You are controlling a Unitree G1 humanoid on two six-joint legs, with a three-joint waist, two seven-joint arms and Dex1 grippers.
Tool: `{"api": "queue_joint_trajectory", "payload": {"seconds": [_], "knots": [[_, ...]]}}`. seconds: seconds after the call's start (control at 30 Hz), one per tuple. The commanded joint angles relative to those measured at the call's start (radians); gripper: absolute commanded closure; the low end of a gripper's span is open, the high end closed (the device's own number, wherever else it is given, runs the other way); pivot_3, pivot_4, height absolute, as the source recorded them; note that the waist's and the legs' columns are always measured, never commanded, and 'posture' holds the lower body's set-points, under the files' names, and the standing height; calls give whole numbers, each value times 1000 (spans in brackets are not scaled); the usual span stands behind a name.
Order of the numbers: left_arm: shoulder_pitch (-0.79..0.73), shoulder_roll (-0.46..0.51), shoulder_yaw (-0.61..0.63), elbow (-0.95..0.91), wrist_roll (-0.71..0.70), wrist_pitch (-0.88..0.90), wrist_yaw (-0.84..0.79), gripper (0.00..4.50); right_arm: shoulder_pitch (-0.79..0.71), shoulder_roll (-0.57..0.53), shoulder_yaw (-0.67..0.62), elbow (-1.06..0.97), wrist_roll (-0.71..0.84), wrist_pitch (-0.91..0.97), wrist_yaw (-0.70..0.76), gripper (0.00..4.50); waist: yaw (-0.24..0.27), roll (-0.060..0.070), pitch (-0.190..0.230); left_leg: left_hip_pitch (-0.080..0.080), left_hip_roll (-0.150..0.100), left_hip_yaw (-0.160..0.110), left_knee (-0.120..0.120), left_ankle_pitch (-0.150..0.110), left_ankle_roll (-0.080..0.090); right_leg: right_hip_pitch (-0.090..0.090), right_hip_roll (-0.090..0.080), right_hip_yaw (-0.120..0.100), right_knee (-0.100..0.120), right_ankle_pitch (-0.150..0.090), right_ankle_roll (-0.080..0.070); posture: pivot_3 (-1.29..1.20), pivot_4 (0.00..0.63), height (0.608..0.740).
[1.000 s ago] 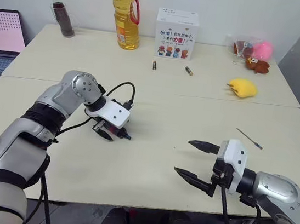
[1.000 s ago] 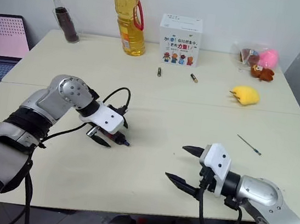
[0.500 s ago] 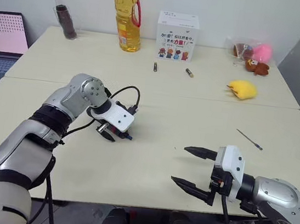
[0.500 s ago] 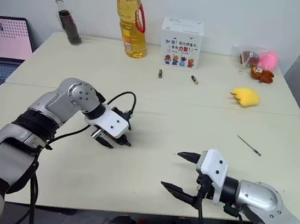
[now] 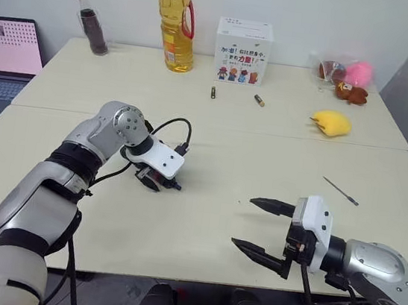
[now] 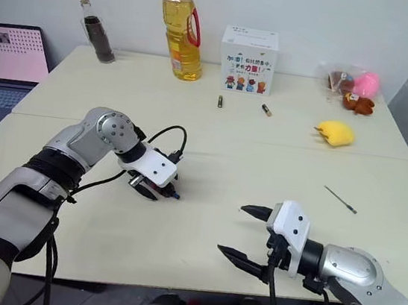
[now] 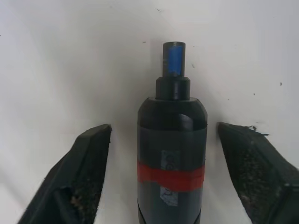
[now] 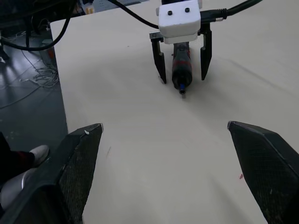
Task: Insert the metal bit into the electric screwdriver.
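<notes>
At the lower right of the left eye view, the right gripper (image 5: 257, 226) is held well above the table (image 5: 201, 227), its two black fingers spread wide with nothing between them. Left of centre, the left gripper (image 5: 156, 184) is pointed down at the table, and the electric screwdriver (image 7: 172, 154) is seen lying between its fingers (image 7: 84, 177); in the left wrist view a gap is left on each side, so the jaws are apart and not clamped. The blue tip is pointed away from the wrist. The metal bit (image 5: 340, 191) is found at the right edge, well apart from both grippers. Farther back, two batteries (image 5: 213, 92), a yellow toy (image 5: 332, 123), an oil bottle (image 5: 175, 21) and a white box (image 5: 242, 50) are seen.
</notes>
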Motion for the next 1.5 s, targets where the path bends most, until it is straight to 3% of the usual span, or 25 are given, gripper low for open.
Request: {"api": "queue_joint_trajectory", "payload": {"seconds": [0.03, 0.23, 0.47, 0.67, 0.8, 0.87, 0.97, 1.1, 1.27, 1.37, 1.5], "knots": [[7, -23, -17, -16, 26, -17, 4, 1669, -26, -2, 5, -31, 18, 3, -10, 0, 4, 0, 0, 0, 0, 0, 0, 0, 0, 0, 0, 0, 0, 0, 0, 0, 150, 740], [-20, -20, -44, 4, 109, -57, 41, 2834, -48, -2, 6, -30, 39, 21, -23, 0, 13, 0, -1, 0, -1, 0, 0, 0, 0, 0, 0, 0, 0, 0, 0, 0, 150, 740], [-29, -41, -11, 17, 72, -31, 30, 2860, -56, 0, 11, -29, 41, 29, -33, 0, 12, 0, -1, 1, 0, 0, 0, 0, 0, 0, 0, 0, 0, 0, 0, 0, 150, 740], [-139, -97, 228, -20, -245, 397, -100, 2861, -46, -16, -9, -18, 38, 30, -26, 0, 13, -4, 1, -3, 0, -1, 0, 0, 0, -2, 0, -2, 0, 0, 0, 0, 150, 740], [-182, -58, 383, -123, -520, 735, -103, 2861, -59, -15, -24, 22, 40, 20, -20, 0, 2, -5, 2, -11, 0, -4, 2, 0, 0, -5, 0, -9, -2, 0, 0, 0, 150, 740], [-141, -68, 454, -211, -595, 870, -71, 2861, -74, -12, -23, 61, 33, 9, -8, 0, -12, -5, 2, -10, 1, -4, 1, 0, 0, -5, -1, -9, -2, 0, 0, 0, 150, 740], [-42, -151, 559, -361, -688, 1006, 120, 2861, -108, -1, 4, 153, -28, -42, 2, 0, -18, -3, 1, -7, 1, -5, 0, 0, 0, -5, 0, -8, -1, 0, 0, 0, 150, 740], [93, -306, 645, -547, -755, 1018, 356, 2861, -141, 9, 60, 277, -226, -167, -60, 0, -14, -4, 1, -5, 1, -9, 1, 0, 0, -2, -1, -4, 0, 0, -1, 0, 150, 740], [264, -480, 635, -676, -728, 894, 583, 2861, -150, 84, 15, 357, -268, -216, -125, 0, -10, -4, 1, -8, 2, -9, 1, 1, -1, -4, -3, -3, 0, 0, -1, 0, 150, 740], [360, -497, 598, -746, -697, 842, 627, 2861, -141, 88, 4, 369, -300, -230, -133, 0, -10, -4, 1, -7, 1, -7, 1, 1, -1, -5, -5, -1, -1, 0, 0, 0, 150, 740], [469, -441, 551, -811, -660, 806, 634, 2861, -136, 87, -14, 407, -332, -230, -147, 0, -13, -4, 1, -3, 1, -3, 0, 0, 0, -4, -3, 3, 0, 0, 0, 0, 150, 740]]}}
